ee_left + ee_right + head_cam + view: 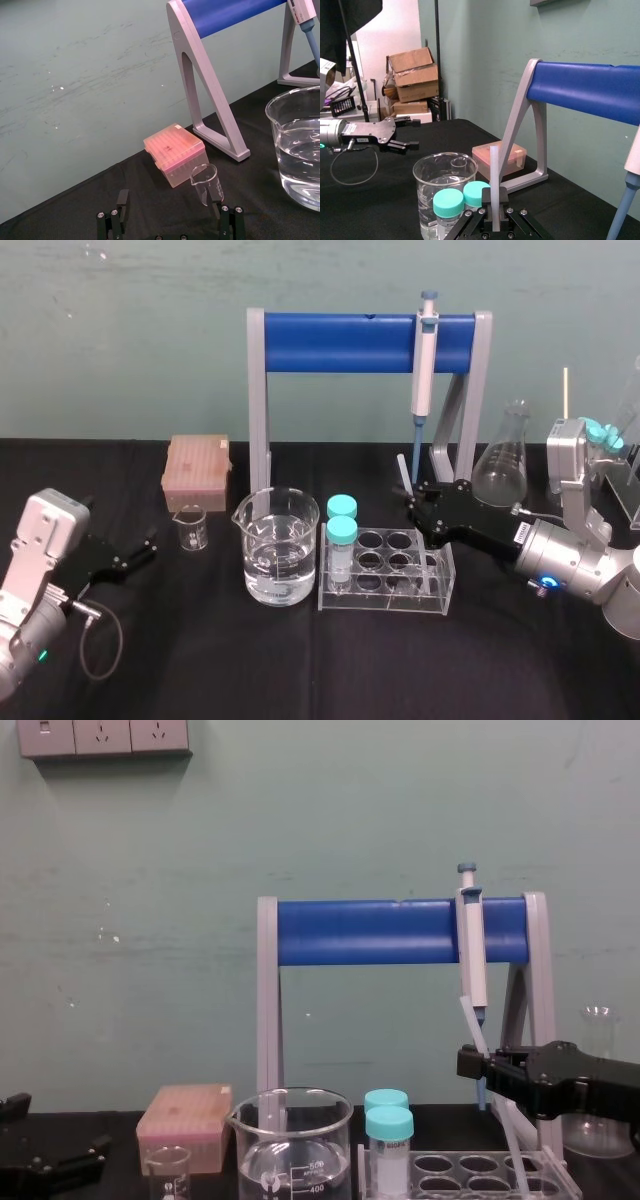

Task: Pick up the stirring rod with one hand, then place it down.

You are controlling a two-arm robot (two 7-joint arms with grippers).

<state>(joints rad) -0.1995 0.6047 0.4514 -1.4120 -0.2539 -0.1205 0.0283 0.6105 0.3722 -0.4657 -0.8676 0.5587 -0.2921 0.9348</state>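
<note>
We see our right gripper [413,498] clamped on the tilted stirring rod [402,472] above the tube rack [440,587], its lower length visible from both the head and the chest, while our left gripper [150,545] rests wide open at the table's left.

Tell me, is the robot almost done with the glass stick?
Almost done. Grabbing looks done: the right gripper is shut on the stirring rod and holds it tilted with its lower end in the tube rack. The pick-up and the putting down look done too. Only letting go is left. The left gripper sits open, idle.
</note>
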